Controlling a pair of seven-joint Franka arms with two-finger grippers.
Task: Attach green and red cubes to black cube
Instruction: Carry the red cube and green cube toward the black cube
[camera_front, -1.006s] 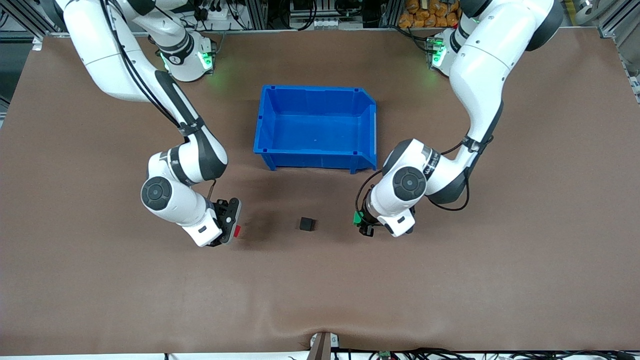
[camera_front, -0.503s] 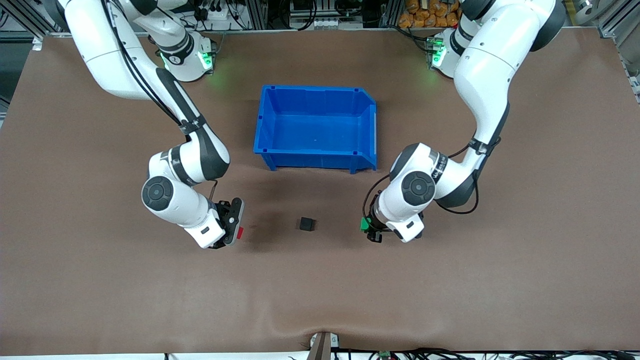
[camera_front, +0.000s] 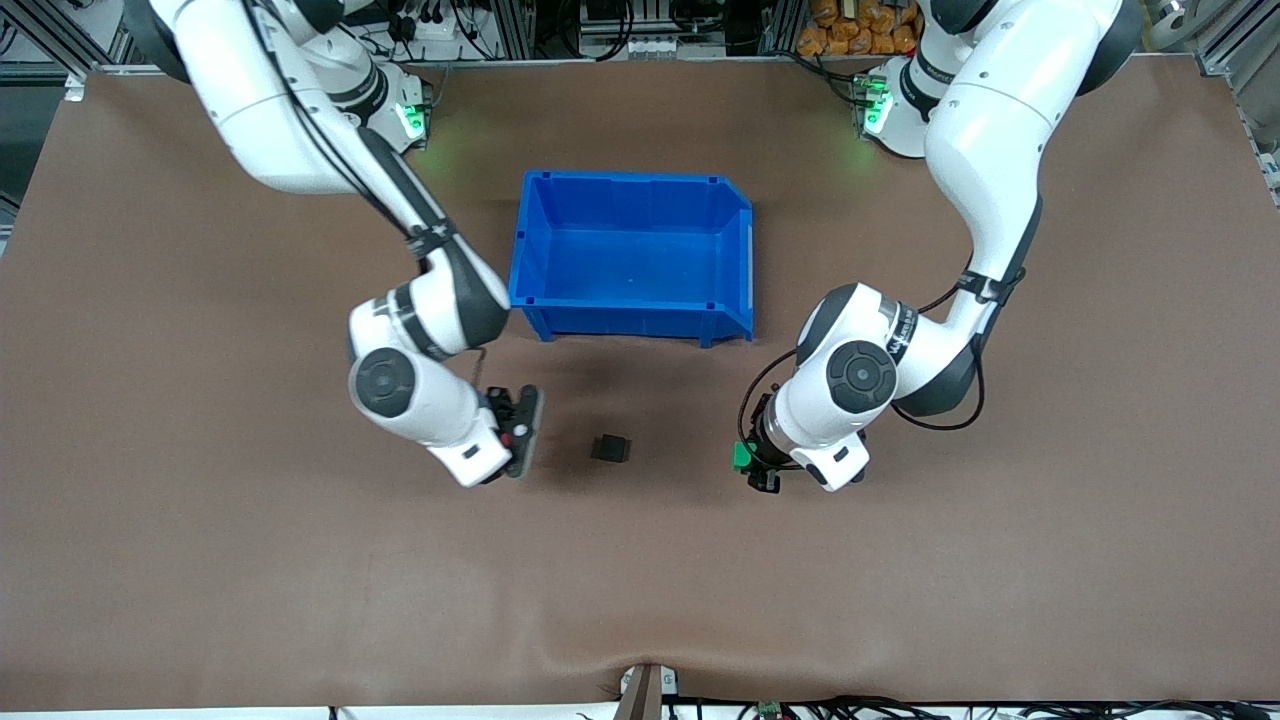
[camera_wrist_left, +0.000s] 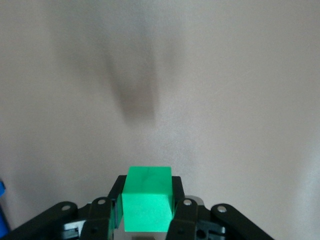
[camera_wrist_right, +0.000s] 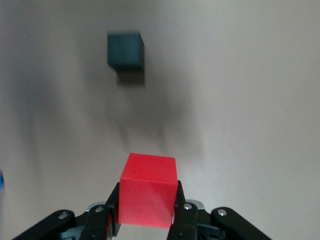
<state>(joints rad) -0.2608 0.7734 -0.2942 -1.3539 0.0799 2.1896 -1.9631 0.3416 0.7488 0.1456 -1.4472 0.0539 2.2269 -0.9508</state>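
Observation:
The black cube (camera_front: 610, 449) lies on the brown table between the two grippers; it also shows in the right wrist view (camera_wrist_right: 125, 50). My right gripper (camera_front: 522, 437) is shut on the red cube (camera_front: 519, 432), a short way from the black cube toward the right arm's end. In the right wrist view the red cube (camera_wrist_right: 148, 195) sits between the fingers of the right gripper (camera_wrist_right: 148, 207). My left gripper (camera_front: 750, 465) is shut on the green cube (camera_front: 741, 456), farther from the black cube toward the left arm's end. The left wrist view shows the green cube (camera_wrist_left: 147, 197) in the left gripper (camera_wrist_left: 147, 212); the black cube is out of that view.
An empty blue bin (camera_front: 630, 320) stands farther from the front camera than the black cube, between the two arms. The brown mat has a small metal bracket at its near edge (camera_front: 640, 660).
My right gripper has moved with the red cube toward the black cube. My left gripper has drifted with the green cube a little away from it, toward the left arm's end.

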